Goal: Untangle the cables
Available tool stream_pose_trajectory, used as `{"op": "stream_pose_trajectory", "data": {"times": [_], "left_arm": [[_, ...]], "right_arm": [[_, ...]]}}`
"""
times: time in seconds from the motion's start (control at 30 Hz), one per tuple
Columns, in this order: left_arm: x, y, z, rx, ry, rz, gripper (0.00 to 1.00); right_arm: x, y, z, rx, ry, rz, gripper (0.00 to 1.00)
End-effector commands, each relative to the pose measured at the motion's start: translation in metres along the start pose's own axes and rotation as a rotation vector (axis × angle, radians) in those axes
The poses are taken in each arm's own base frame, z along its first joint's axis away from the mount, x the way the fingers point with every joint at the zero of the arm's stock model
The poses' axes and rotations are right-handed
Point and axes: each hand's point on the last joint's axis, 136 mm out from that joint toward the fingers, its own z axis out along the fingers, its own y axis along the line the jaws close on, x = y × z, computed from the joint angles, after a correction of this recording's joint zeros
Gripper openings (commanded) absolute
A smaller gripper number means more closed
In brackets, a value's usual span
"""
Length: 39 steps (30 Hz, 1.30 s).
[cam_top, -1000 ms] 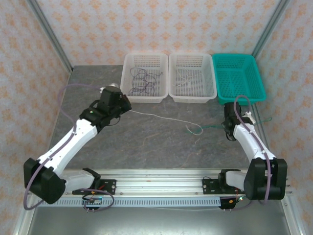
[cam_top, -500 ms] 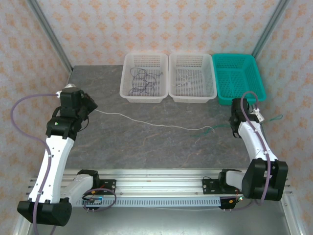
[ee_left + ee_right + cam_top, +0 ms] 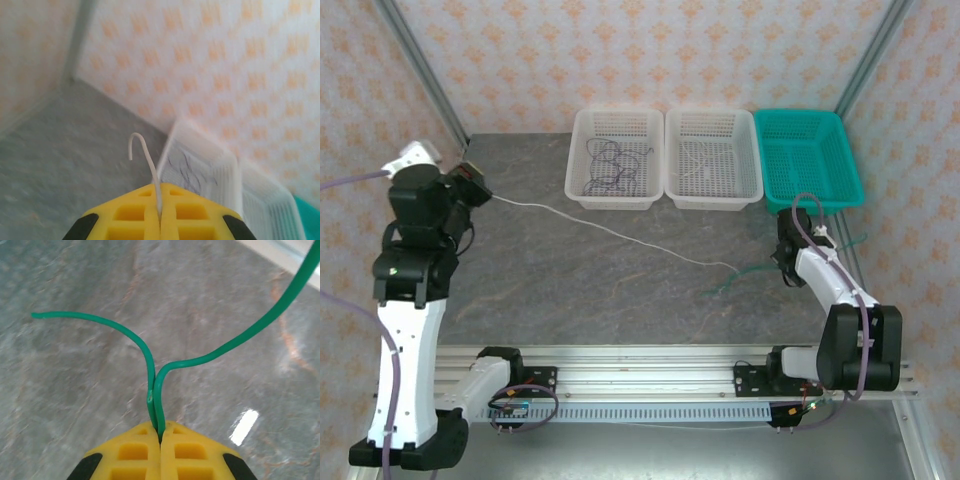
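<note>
The left pincer [image 3: 473, 184] sits high at the far left of the bench [image 3: 620, 300], its jaws pressed together on the white cable [image 3: 610, 233]; in the left wrist view the thin white strand comes out of the seam between the yellow fingers [image 3: 127, 215] and ends in a short hooked tip. The right pincer [image 3: 784, 262] is low near the right edge of the bench, jaws likewise clamped, on the green cable [image 3: 150, 347]; the right wrist view shows a folded bight of it nipped between the pads, one tail curling left and the other running off to the upper right.

From the left pincer the white cable runs in one long, nearly straight diagonal across the bench, down and to the right; its far end reaches the spot just left of the right pincer where the green cable lies in a small loop on the stone. Whether the two strands are hooked together there or merely lie side by side is too fine to tell. That meeting point is much nearer the right arm than the left.

The dark purplish cable [image 3: 610, 165] lies coiled inside the left white basket [image 3: 582, 196], apart from the other two; a second white basket [image 3: 715, 201] and a teal basket [image 3: 852, 172] stand beside it.

Judged from this, the separation turns on that diagonal; drawing the pincers apart along the white cable's own line should slide it clear of the green loop.
</note>
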Motion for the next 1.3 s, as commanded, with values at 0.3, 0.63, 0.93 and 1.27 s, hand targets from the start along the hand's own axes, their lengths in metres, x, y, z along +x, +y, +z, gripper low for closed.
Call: {"op": "stream_pose_trajectory", "data": {"times": [0.3,0.63,0.93,1.27], "left_arm": [[-0.032,0.013,0.013,-0.158,-0.064,0.052,0.0],[0.003,-0.062,0.039,0.226,0.161,-0.063,0.0],[0.022,-0.099,0.021,0.386,0.263,-0.103,0.0],[0.046,-0.171,-0.007,0.596,0.352,-0.11,0.0]], "right_arm": [[-0.038,-0.022,-0.004,0.095,-0.121,0.047,0.0],[0.007,0.08,-0.063,-0.503,0.066,-0.108,0.64],[0.002,0.165,-0.272,-1.355,-0.109,-0.257,0.87],[0.139,0.223,-0.391,-1.844,-0.112,-0.692,0.93]]}}
